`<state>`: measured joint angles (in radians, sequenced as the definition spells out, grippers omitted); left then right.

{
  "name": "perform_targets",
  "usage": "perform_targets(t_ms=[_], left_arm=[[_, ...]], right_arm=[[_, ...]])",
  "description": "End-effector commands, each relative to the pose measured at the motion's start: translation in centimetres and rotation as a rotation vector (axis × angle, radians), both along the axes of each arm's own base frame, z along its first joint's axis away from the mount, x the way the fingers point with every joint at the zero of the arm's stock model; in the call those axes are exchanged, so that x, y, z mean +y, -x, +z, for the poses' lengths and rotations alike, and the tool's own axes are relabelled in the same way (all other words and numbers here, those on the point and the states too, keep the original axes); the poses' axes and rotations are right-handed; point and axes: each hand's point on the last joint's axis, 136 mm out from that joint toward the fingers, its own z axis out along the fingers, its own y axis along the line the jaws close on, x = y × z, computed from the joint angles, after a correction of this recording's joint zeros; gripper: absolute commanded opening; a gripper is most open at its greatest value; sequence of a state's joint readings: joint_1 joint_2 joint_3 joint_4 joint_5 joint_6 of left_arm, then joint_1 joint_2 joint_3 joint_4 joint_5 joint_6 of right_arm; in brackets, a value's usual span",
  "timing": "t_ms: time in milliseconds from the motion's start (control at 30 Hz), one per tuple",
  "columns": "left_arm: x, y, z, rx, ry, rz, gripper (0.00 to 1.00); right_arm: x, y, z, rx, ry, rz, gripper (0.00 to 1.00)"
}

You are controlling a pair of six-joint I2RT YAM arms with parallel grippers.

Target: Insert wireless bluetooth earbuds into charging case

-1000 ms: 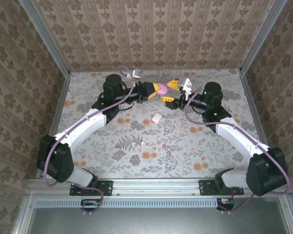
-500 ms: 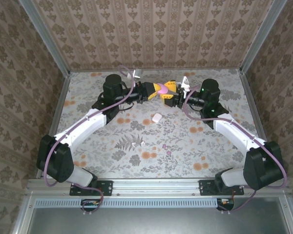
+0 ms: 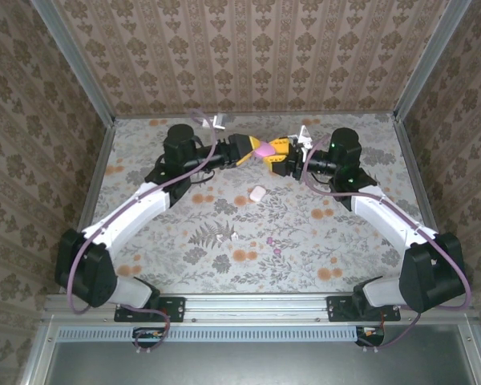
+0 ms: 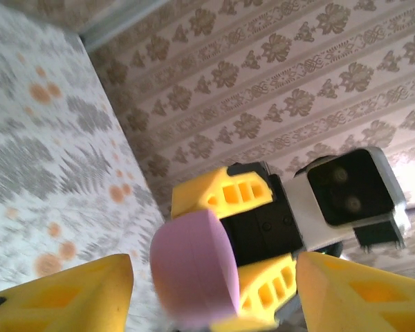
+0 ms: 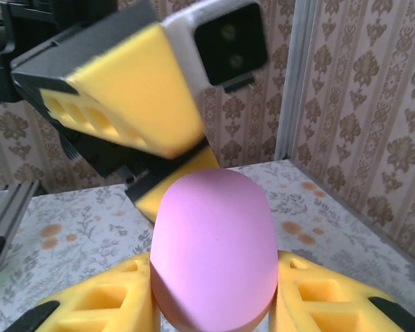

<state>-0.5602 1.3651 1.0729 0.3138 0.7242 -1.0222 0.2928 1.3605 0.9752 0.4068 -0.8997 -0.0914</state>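
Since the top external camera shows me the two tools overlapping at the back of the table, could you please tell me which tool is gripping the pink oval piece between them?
Observer: In the right wrist view, the right tool has its jaws pressed against both sides of the pink oval lump, so that tool grips it.
Operator: Thank you. Is the left tool touching the lump as well?
Observer: No. In the left wrist view, the left tool has its jaws spread wide, and neither one touches the lump.
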Motion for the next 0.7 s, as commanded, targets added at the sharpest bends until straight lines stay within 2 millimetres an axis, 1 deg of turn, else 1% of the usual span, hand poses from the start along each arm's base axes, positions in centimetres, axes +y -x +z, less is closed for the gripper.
perform_targets(t_ms=[0, 33, 100, 167, 200, 267, 333, 367, 467, 567, 667], left_arm=[[2.7, 0.6, 1.8, -0.369, -0.088, 0.117, 0.71], [3.1, 1.1, 1.8, -0.452, -0.112, 0.117, 0.73], [3.3, 3.1, 1.6, -0.66, -0.147, 0.058, 0.74], [3.5, 4.4, 0.8, -0.812, -0.188, 0.015, 0.74], [3.6, 4.6, 0.3, -0.852, -0.207, 0.006, 0.73], [3.3, 5.3, -0.3, -0.896, -0.197, -0.057, 0.73], [2.6, 6.1, -0.8, -0.923, -0.167, -0.158, 0.73], [2.2, 6.2, -1.0, -0.92, -0.159, -0.192, 0.73], [1.3, 6.1, -0.3, -0.894, -0.111, -0.225, 0.74], [0.4, 7.2, 0.2, -0.92, -0.069, -0.28, 0.75], [0.0, 7.8, 0.2, -0.946, -0.062, -0.297, 0.75]], right_arm=[[-0.3, 1.8, 2.3, 0.063, -0.024, 0.078, 0.36], [-0.4, 2.0, 2.3, 0.084, -0.022, 0.091, 0.36], [-0.3, 2.7, 2.4, 0.125, -0.022, 0.129, 0.36], [-0.2, 3.7, 2.6, 0.134, -0.024, 0.181, 0.36], [-0.1, 4.1, 2.7, 0.138, -0.027, 0.207, 0.36], [-0.1, 4.7, 3.0, 0.15, -0.03, 0.237, 0.36], [0.0, 5.3, 3.1, 0.155, -0.027, 0.267, 0.36], [0.0, 5.5, 3.1, 0.149, -0.023, 0.279, 0.36], [0.0, 5.7, 3.0, 0.137, -0.016, 0.28, 0.37], [0.0, 5.7, 3.0, 0.128, -0.01, 0.278, 0.37], [0.0, 5.6, 3.0, 0.119, -0.011, 0.28, 0.37]])
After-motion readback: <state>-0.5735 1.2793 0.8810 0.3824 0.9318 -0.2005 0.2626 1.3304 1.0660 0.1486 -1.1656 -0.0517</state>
